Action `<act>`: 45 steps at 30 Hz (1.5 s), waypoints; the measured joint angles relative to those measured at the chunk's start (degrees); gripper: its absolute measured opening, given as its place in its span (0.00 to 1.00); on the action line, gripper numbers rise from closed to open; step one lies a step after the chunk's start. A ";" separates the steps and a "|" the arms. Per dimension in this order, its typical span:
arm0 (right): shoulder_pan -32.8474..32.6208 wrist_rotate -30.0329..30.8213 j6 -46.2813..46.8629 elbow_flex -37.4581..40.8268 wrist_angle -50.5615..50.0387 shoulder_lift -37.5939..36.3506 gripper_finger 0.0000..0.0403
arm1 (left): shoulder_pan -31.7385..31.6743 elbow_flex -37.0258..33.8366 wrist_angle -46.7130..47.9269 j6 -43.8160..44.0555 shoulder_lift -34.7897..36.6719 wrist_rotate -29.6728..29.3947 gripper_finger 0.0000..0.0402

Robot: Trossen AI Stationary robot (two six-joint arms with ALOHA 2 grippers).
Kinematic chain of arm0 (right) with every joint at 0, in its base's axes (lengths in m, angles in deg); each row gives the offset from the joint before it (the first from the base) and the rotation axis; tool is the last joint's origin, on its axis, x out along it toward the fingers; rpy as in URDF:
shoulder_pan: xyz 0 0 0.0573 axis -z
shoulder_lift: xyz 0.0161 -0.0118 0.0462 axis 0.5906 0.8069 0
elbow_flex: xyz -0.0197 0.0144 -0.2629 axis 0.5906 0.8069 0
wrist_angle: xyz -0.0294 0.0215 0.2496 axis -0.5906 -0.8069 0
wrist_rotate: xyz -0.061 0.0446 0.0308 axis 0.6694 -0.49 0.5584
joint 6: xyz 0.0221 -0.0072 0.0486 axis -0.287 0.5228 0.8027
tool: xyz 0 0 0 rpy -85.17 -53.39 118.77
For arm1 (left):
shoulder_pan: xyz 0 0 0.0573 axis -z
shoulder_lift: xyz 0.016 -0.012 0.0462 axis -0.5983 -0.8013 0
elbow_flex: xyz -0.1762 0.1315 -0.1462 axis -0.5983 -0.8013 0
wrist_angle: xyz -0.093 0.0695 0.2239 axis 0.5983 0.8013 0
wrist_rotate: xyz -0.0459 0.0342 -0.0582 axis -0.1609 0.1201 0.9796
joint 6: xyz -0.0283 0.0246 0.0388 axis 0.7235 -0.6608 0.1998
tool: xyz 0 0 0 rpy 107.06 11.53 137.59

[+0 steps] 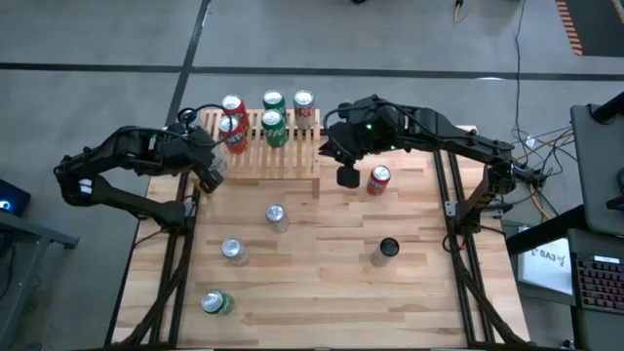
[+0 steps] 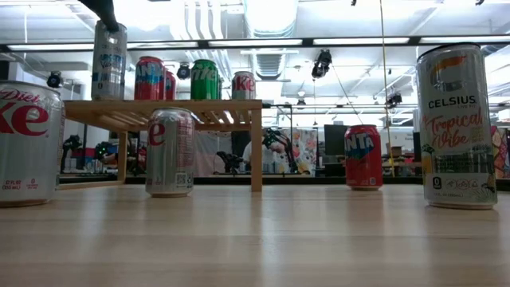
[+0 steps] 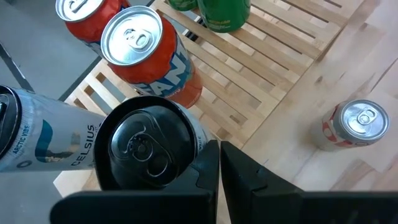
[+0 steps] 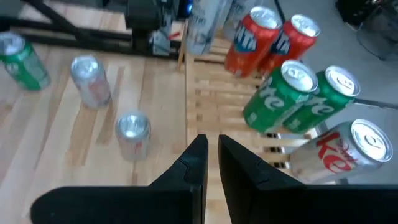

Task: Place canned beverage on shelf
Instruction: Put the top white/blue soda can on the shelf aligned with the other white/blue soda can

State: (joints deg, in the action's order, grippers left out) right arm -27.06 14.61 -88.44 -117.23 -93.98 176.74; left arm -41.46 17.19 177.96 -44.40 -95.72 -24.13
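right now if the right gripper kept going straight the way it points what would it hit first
Probably the bare slats of the shelf. The right gripper, shut and empty, points down at open slats beside the green cans. Depth is unclear, but nothing else seems to lie in between.

**Your two arms, up close**

You are looking at two matte black, jointed arms. The right arm (image 1: 429,136) shows a small green light on its wrist and dark cables along its links. The left arm (image 1: 117,161) carries white patches near its elbow.
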 joint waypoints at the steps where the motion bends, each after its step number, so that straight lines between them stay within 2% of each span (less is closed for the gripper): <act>1: 0.00 0.01 0.62 0.00 0.55 0.00 0.07 | 0.00 0.00 0.00 0.11 -0.02 -0.02 0.00; 8: -0.31 -0.02 2.13 0.02 -0.07 0.00 0.07 | 0.00 0.00 0.00 0.27 -0.22 -0.04 0.00; 17: -0.31 -0.02 0.36 0.11 -2.43 0.00 0.07 | 0.00 0.09 -0.02 6.11 -0.42 0.70 0.00; 26: -0.28 -0.02 -1.79 1.68 -0.74 0.00 0.07 | 0.00 0.13 -0.02 5.77 -0.21 1.72 0.00; 34: -0.28 -0.02 -2.98 7.41 6.40 0.00 0.07 | 0.00 0.15 -1.51 6.03 0.79 1.75 0.00; 39: -0.28 -0.19 -3.44 12.26 14.50 0.00 0.07 | 0.26 0.17 -7.68 4.93 1.24 1.75 0.00; 43: -0.26 -2.62 -3.94 16.97 22.52 -0.27 0.07 | 2.94 0.11 -13.37 3.04 1.11 1.69 0.00; 45: -0.27 -3.42 -4.05 19.18 26.76 -0.42 0.07 | 5.68 -0.11 -14.75 2.61 0.72 -0.39 0.00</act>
State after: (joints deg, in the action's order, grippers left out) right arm -27.33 11.18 -92.50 -98.05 -67.23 176.31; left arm -35.78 17.09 163.21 -41.79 -95.00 -24.52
